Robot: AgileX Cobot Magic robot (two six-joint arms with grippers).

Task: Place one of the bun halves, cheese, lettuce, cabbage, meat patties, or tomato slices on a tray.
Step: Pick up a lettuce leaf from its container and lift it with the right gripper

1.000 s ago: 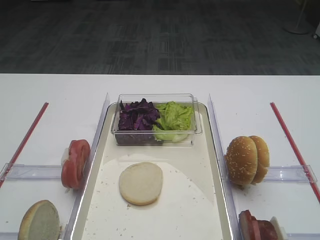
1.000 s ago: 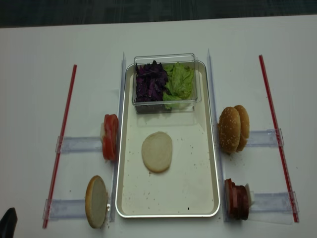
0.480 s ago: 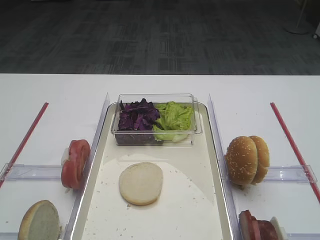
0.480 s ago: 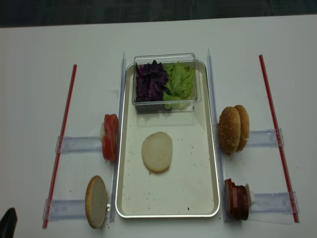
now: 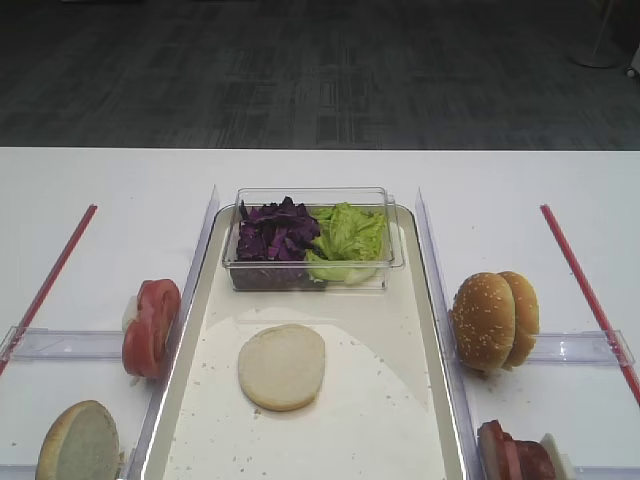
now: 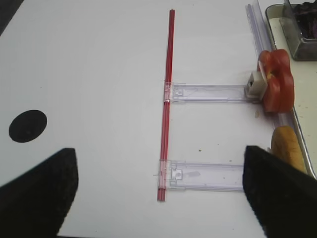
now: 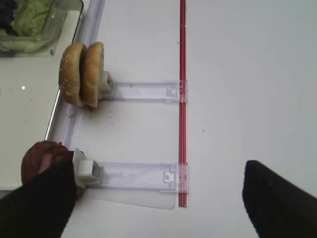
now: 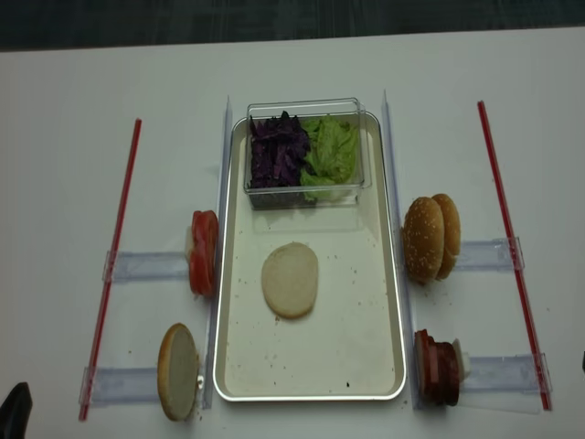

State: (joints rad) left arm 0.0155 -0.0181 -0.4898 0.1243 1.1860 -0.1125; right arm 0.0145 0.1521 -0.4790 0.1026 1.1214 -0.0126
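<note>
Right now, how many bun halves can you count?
4: one flat on the tray, one upright at its near-left, two seeded upright on the right. None seems hidden.

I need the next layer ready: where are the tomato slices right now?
In the overhead view the tomato slices stand on edge just outside the tray's left rim, with a bun half nearer the front.

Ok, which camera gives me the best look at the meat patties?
The realsense high view: the meat patties show whole there, standing on edge just right of the tray. The other high view cuts them off at its bottom edge. In the right wrist view a dark finger covers part of them. The left wrist view misses them.
</note>
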